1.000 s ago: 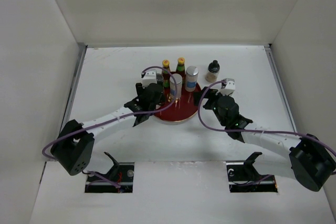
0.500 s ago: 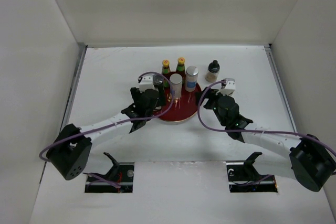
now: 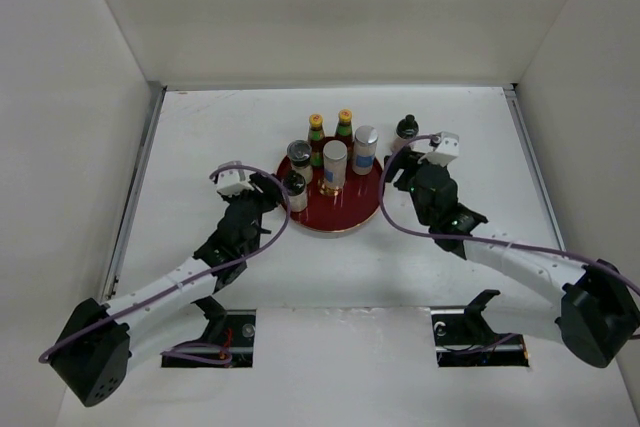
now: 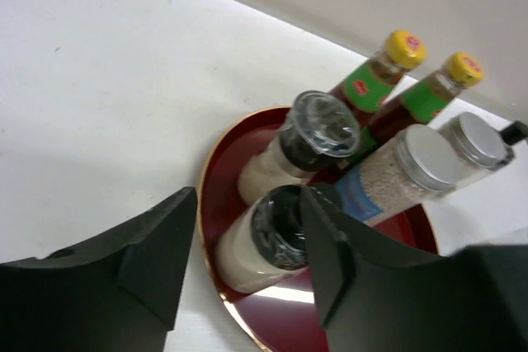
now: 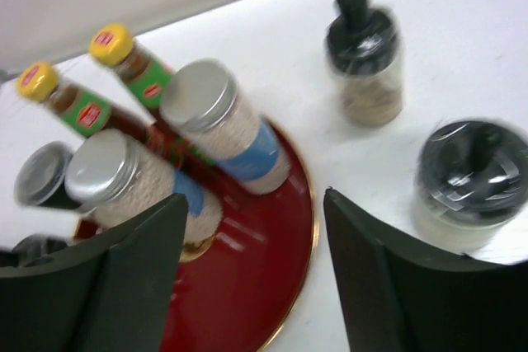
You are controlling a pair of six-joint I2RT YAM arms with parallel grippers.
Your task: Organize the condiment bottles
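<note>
- The left gripper [image 4: 247, 202] is part open and grips nothing. A black-capped jar [image 4: 268, 241] stands just inside the tray [image 4: 213, 204] rim, straight ahead between the fingertips. Whether the right-hand pad brushes its cap I cannot tell.
- A sideways swing from here could knock that jar over the rim, or drive it into the second jar [image 4: 309, 133] right behind it.
- Farther ahead and to that gripper's right, the red sauce bottles [image 4: 379, 80] and shakers [image 4: 400, 171] stand crowded together. They are tall and narrow, so one shove would likely topple several.
- The right gripper [image 5: 252, 204] is wide open and empty. Two jars stand on the table [image 5: 462, 14] off the tray: a knob-lidded jar [image 5: 363, 59] ahead and to its right, and the last jar [image 5: 470, 179] just outside its right finger.
- Closing off-centre on either round jar could squirt it sideways or tip it.
- The free tray space lies directly before the right fingers — setting a jar there risks clipping the nearest shaker.
</note>
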